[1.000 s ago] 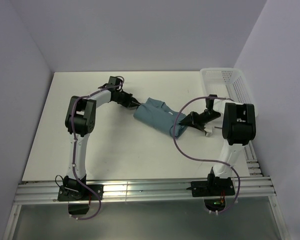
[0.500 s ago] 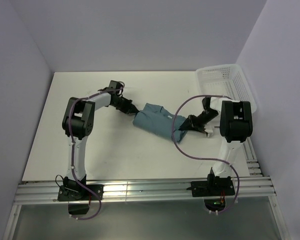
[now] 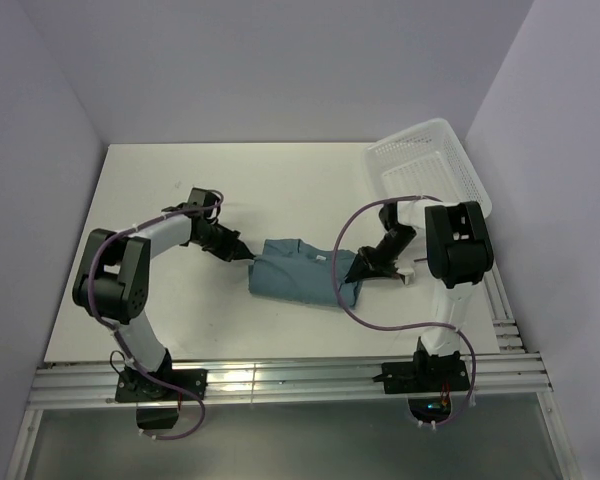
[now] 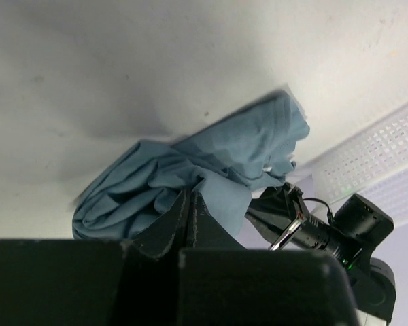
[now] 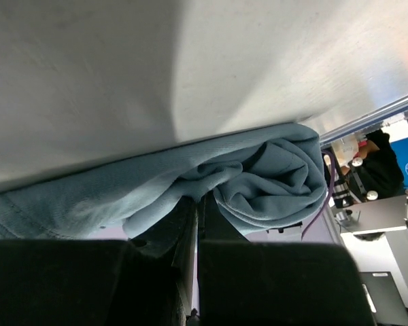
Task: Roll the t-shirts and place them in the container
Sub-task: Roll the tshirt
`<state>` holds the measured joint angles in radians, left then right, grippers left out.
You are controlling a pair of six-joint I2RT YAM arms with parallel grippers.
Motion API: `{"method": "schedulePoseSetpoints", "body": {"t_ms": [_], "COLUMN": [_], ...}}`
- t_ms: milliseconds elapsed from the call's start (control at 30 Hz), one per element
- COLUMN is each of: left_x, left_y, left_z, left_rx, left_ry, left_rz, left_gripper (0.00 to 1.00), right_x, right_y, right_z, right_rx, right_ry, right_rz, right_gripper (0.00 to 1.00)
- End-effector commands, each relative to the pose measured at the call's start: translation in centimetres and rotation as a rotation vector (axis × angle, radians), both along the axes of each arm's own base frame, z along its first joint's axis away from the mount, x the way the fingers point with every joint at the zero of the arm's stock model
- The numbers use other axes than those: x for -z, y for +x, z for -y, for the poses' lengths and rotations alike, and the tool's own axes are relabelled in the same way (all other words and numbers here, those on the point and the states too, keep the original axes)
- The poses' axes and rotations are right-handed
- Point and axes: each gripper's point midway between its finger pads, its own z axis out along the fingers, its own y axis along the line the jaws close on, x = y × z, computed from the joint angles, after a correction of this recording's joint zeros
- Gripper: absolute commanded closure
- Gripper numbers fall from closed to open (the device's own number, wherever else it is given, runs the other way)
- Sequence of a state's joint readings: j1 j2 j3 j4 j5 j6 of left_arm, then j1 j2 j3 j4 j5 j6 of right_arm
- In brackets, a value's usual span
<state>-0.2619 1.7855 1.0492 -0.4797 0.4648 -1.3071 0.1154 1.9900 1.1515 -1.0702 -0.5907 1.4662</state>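
As left gripper [image 3: 247,257] and right gripper [image 3: 347,274] pinch its ends, the soft teal t-shirt [image 3: 292,279] lies rolled.

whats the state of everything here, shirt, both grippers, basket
t-shirt: bunched into a loose roll, pinched at both ends
left gripper: shut on the t-shirt, at the end on its own side
right gripper: shut on the t-shirt, at the opposite end
white mesh basket: empty, sitting askew at the far right

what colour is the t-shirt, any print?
Plain dusty teal t-shirt, no print visible. Clearest in the right wrist view.
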Motion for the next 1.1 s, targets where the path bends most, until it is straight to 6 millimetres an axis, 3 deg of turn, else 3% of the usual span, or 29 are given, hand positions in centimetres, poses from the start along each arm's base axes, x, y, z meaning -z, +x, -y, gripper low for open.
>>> {"method": "schedulePoseSetpoints", "body": {"t_ms": [0,233,500,800,967,1067], "left_x": [-2.1,-4.2,-5.4,-4.8,-5.3,-5.6], "left_y": [0.5,-1.3,-1.5,-2.2,-1.2,-0.8], "left_z": [-0.2,-0.9,-1.0,-0.8,-1.3,-1.5], "left_rx": [-0.022,-0.052,-0.040,-0.042,-0.065,-0.050], "left_ry": [0.001,-0.004,0.000,-0.037,-0.042,-0.021], "left_rz": [0.078,0.116,0.149,0.107,0.125,0.130], "left_gripper": [1.00,1.00,1.00,1.00,1.00,1.00], "right_x": [1.7,-0.6,-2.4,-3.0,-4.6,-4.5], "right_y": [-0.4,1.2,2.1,2.3,3.8,3.9], "right_z": [0.8,2.4,3.2,2.6,2.7,2.1], "right_rx": [-0.050,-0.113,-0.137,-0.064,-0.030,-0.053], "right_ry": [-0.021,-0.120,-0.186,-0.162,-0.200,-0.189], "right_rz": [0.036,0.135,0.246,0.281,0.378,0.370], "right_gripper": [1.00,1.00,1.00,1.00,1.00,1.00]}}
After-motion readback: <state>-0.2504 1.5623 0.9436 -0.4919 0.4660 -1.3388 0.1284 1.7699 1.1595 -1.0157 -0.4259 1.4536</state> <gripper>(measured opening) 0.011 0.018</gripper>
